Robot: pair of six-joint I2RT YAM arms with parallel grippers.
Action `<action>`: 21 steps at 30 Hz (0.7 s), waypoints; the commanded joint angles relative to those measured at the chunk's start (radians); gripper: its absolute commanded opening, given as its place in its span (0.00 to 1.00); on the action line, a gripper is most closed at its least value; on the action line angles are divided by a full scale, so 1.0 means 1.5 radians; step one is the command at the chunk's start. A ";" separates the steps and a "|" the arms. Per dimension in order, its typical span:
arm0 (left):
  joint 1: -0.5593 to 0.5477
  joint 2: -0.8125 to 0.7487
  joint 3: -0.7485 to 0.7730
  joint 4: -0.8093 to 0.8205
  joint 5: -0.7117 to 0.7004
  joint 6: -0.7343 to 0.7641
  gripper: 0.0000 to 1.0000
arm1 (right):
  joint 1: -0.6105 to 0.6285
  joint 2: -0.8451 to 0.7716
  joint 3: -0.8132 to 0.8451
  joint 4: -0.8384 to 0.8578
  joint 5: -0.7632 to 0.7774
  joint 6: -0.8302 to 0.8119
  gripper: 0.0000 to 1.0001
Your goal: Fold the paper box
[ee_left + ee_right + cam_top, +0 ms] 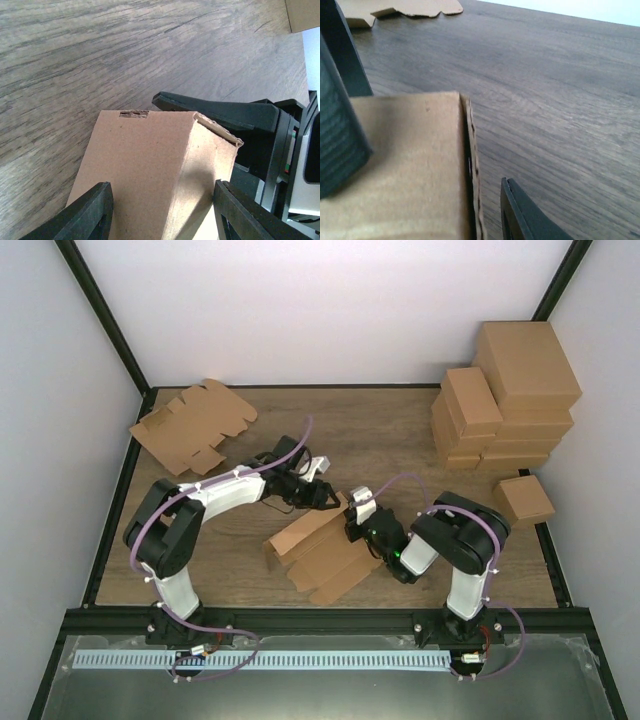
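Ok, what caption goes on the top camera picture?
Left arm and right arm meet over a partly folded paper box on a wooden table.

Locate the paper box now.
In the top view, the paper box lies centrally on the table, left gripper and right gripper at its far end.

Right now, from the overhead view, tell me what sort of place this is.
Probably an enclosed robot work cell for box-folding: a wood-topped table walled by white panels, a pile of flat cardboard blanks at far left, finished cartons stacked far right, and a half-folded paper box in the middle.
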 commanded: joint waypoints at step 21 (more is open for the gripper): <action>0.018 -0.017 -0.024 0.012 0.111 -0.025 0.63 | -0.002 0.007 0.041 0.039 0.012 0.020 0.03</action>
